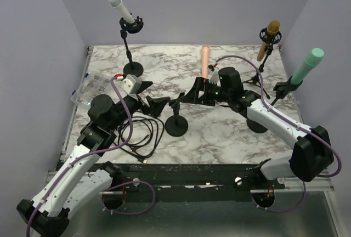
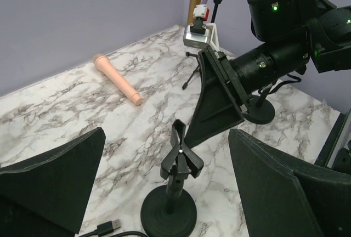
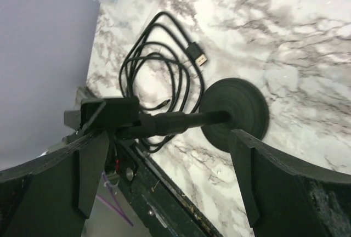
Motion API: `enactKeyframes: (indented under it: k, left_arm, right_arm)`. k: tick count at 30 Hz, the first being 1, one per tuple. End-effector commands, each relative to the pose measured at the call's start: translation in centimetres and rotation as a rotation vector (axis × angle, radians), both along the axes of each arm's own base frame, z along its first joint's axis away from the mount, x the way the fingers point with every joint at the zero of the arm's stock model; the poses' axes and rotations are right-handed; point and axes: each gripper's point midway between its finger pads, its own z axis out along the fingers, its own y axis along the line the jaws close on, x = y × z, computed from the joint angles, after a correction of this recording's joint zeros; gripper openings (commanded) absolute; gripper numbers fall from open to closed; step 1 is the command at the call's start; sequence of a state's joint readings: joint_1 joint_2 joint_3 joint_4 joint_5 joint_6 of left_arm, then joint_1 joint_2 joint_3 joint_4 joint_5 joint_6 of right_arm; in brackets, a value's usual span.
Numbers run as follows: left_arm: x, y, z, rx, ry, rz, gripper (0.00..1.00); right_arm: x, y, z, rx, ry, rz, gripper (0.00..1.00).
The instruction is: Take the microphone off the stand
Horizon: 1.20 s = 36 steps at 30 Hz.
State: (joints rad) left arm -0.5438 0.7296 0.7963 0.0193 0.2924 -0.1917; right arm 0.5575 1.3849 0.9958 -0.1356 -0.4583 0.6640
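Top external: pink microphone (image 1: 205, 60) lying flat on the table (image 1: 230, 133), well behind the empty stand (image 1: 176, 117); nothing in the stand's clip; right gripper (image 1: 188, 96) spread wide, just right of that clip; left gripper (image 1: 152, 99) wide too, just left of it; black cable (image 1: 143, 133) coiled left of the stand's base.
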Motion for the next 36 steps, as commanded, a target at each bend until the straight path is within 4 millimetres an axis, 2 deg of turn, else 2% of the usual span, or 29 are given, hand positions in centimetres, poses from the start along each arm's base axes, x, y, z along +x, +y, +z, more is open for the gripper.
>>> enactKeyframes:
  k: [1,6,10,13,18,22,25,29,33,36]
  left_arm:
    - [-0.9,0.0,1.9,-0.037,-0.043,-0.016,0.99]
    - [-0.7,-0.4,1.5,-0.041,-0.016,-0.03,0.99]
    - [-0.6,-0.6,1.1,-0.041,-0.004,-0.033,0.99]
    - [-0.1,-0.4,0.8,-0.03,-0.002,-0.009,0.99]
    - [0.3,-0.3,0.4,-0.009,-0.002,0.004,0.99]
    - [0.8,-0.2,0.0,0.014,0.012,0.021,0.98]
    - [0.5,-0.4,0.1,0.014,0.008,0.002,0.99]
    - [0.1,-0.5,0.6,0.002,0.005,-0.014,0.99]
    - [-0.2,-0.6,0.7,-0.001,0.001,-0.027,0.99]
    - [-0.2,-0.6,1.1,-0.007,0.002,-0.024,0.99]
  right_arm:
    - [2.4,-2.4,0.5,-0.149,-0.04,-0.164,1.0]
    - [4.4,-6.1,2.7,-0.287,-0.103,-0.352,1.0]
    - [5.2,-9.3,3.0,-0.459,-0.158,-0.43,1.0]
    - [4.9,-9.7,3.0,-0.49,-0.179,-0.401,1.0]
    - [4.8,-9.3,2.5,-0.474,-0.217,-0.367,1.0]
    - [5.5,-9.6,3.7,-0.499,-0.246,-0.377,1.0]
    - [6.3,-11.3,6.4,-0.536,-0.289,-0.471,1.0]
    - [6.0,-14.8,12.0,-0.558,-0.401,-0.625,1.0]
    - [4.2,-18.5,16.7,-0.548,-0.517,-0.756,1.0]
    - [2.8,-20.2,18.7,-0.52,-0.559,-0.815,1.0]
